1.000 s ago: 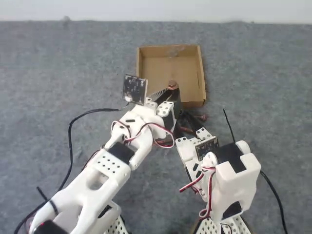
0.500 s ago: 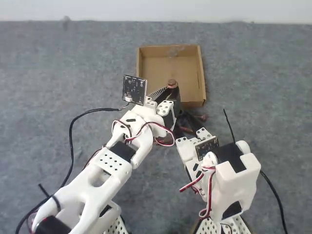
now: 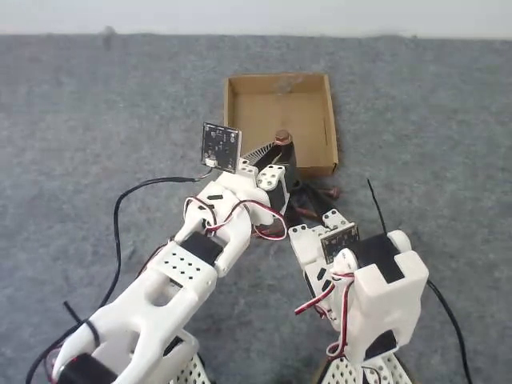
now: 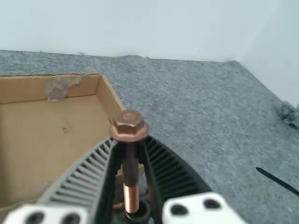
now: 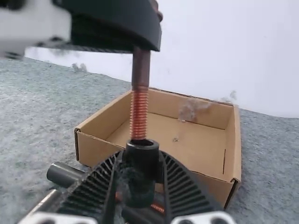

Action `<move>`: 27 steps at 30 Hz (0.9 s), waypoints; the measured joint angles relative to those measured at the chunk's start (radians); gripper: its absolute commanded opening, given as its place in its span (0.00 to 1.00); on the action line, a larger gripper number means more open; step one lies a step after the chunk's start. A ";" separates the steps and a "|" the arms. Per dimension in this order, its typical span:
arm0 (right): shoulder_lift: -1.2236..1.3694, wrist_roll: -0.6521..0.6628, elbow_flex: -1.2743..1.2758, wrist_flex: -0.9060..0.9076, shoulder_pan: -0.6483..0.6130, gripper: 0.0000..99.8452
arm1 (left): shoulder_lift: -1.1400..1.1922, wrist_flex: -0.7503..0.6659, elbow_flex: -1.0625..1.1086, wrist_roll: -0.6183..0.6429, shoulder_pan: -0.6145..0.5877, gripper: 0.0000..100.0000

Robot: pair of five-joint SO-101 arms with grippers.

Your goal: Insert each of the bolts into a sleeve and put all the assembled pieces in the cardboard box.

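My left gripper [image 4: 129, 161] is shut on a copper bolt [image 4: 129, 154], held upright with its hex head [image 3: 282, 137] on top. Its threaded end [image 5: 138, 116] enters the mouth of a black sleeve [image 5: 141, 170], on which my right gripper [image 5: 140, 186] is shut just below. Both grippers meet by the near edge of the cardboard box [image 3: 279, 122], whose bare floor [image 4: 42, 149] is visible. Behind them on the carpet lie more pieces [image 3: 320, 194], partly hidden.
A dark loose sleeve [image 5: 63, 172] lies on the grey carpet beside my right gripper. Black cables [image 3: 120, 216] trail at the left and a thin black one [image 3: 376, 204] at the right. Grey carpet [image 3: 96, 120] stretches open around the box.
The left arm has shifted slightly between the earliest frame and now, with the bolt still in it. The right arm has kept still.
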 measured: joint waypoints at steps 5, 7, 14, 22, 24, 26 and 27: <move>0.000 0.000 0.000 0.000 0.000 0.01 | 0.003 -0.003 0.002 -0.005 0.025 0.01; -0.005 0.000 0.000 0.000 0.009 0.01 | 0.011 -0.005 0.002 -0.002 0.026 0.01; -0.052 0.000 0.011 0.000 0.018 0.01 | 0.011 -0.054 0.002 0.000 0.028 0.01; -0.052 0.000 0.012 0.000 0.018 0.01 | 0.011 -0.054 0.037 -0.031 0.049 0.01; -0.052 0.000 0.012 0.000 0.018 0.01 | 0.011 -0.054 0.049 -0.038 0.052 0.01; -0.052 0.000 0.012 0.000 0.018 0.01 | 0.011 -0.054 0.063 -0.041 0.058 0.01; -0.052 0.000 0.012 0.000 0.018 0.01 | 0.015 -0.054 0.064 -0.041 0.058 0.01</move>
